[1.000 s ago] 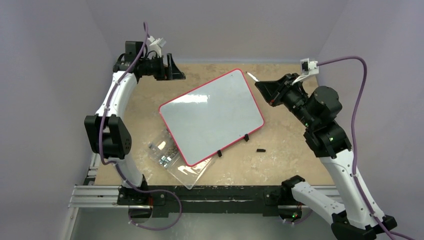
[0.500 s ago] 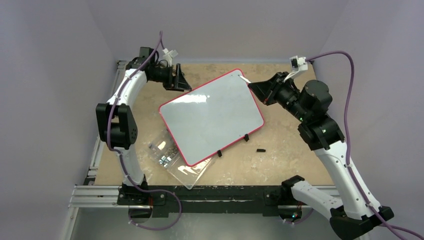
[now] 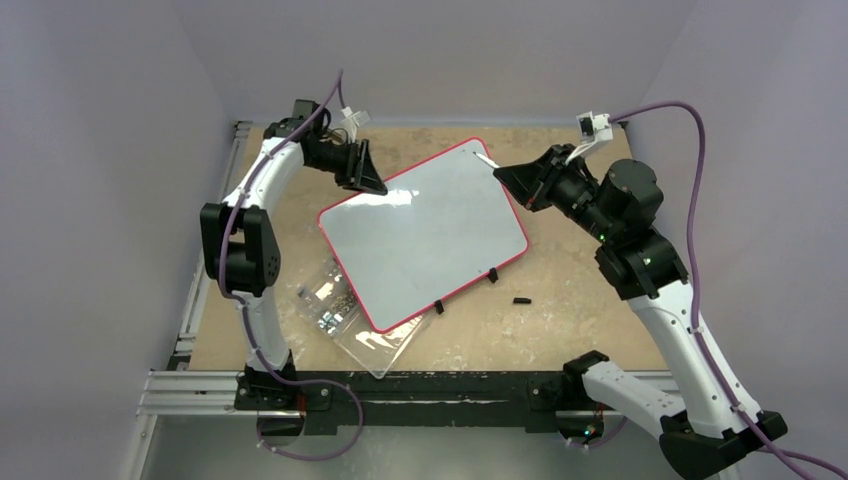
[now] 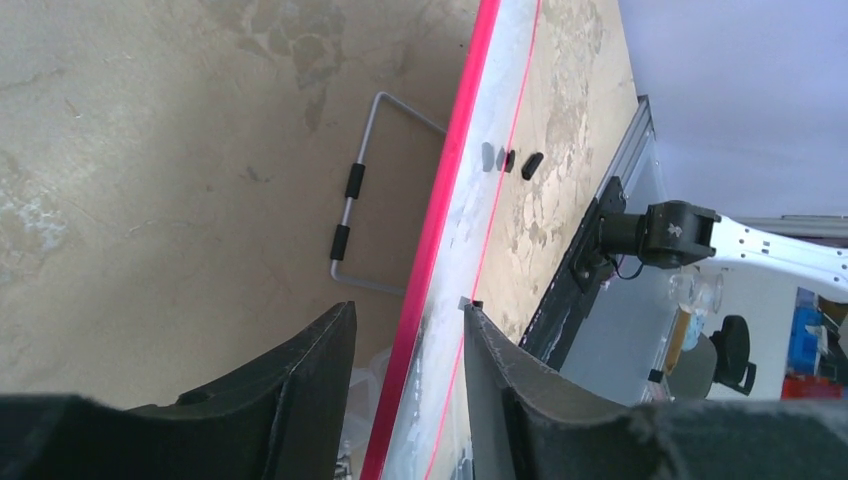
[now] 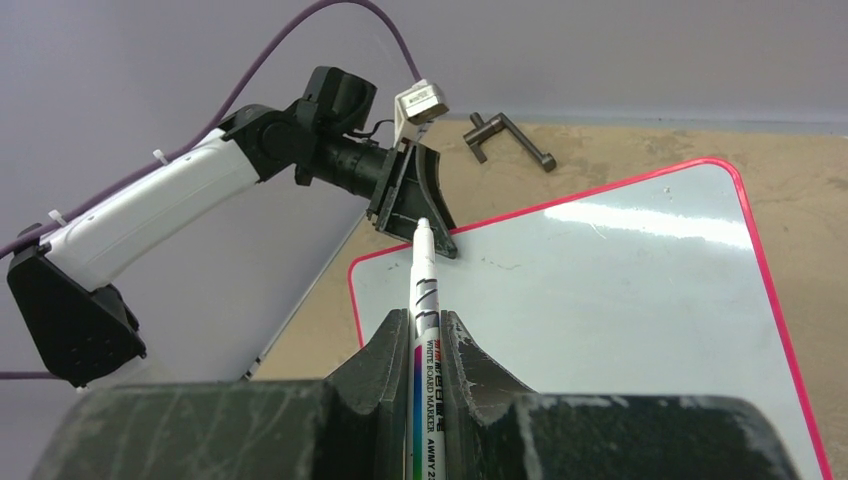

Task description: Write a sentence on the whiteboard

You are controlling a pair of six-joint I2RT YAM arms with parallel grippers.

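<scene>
The whiteboard [image 3: 425, 230], white with a red rim, lies tilted on the table. Its face is blank; no sentence shows on it. My left gripper [image 3: 365, 172] is open at the board's far left corner. In the left wrist view its jaws [image 4: 408, 340] straddle the board's red edge [image 4: 455, 180] with gaps on both sides. My right gripper [image 3: 512, 178] is shut on a white whiteboard marker [image 5: 424, 290] by the board's far right corner. The uncapped tip [image 3: 484, 157] points over the board [image 5: 620, 300].
A clear plastic box of screws [image 3: 345, 320] lies partly under the board's near left corner. A small black cap [image 3: 521, 299] lies on the table right of the board. A wire stand [image 4: 365, 190] shows beneath the board. A black clamp [image 5: 508, 137] sits at the table's far edge.
My left gripper has swung right and come down to the board's far left corner. My right gripper has moved left with the marker toward the board's far right corner.
</scene>
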